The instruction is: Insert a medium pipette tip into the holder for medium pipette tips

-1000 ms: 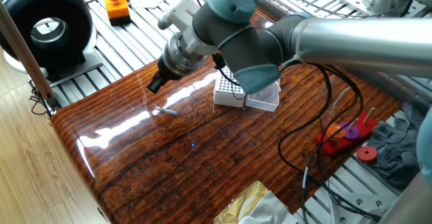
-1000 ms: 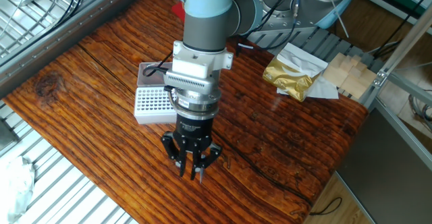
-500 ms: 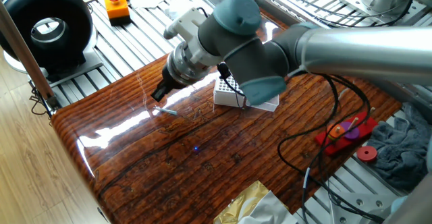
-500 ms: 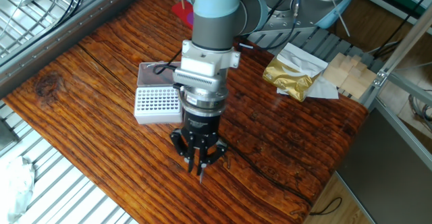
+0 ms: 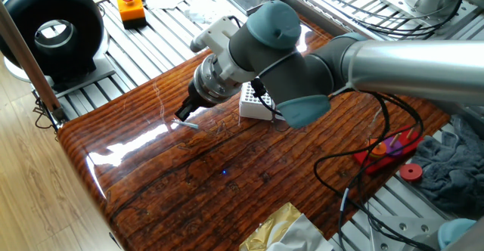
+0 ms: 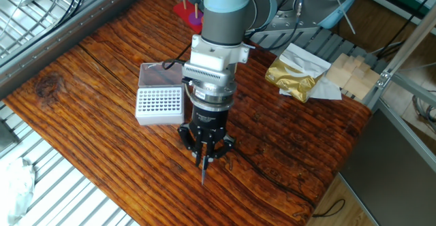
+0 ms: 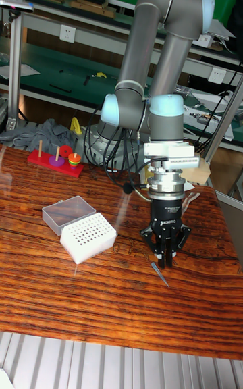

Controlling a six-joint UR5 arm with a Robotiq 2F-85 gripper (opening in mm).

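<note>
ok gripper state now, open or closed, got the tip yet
Gripper: open, fingers spread, holding nothing. It hangs just above the tip, which lies flat on the table, not yet grasped.

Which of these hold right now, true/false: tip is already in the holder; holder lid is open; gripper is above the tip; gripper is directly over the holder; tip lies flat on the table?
1. The medium pipette tip is already in the holder. False: it lies on the wooden table, apart from the holder.
2. The holder's clear lid is open. True: it is swung back beside the block, and the hole grid is exposed.
3. The gripper is just above the tip. True: its fingers point down at one end of it.
4. The gripper is directly over the holder. False: it hangs to the side, over bare wood.
5. The tip lies flat on the table. True.
</note>
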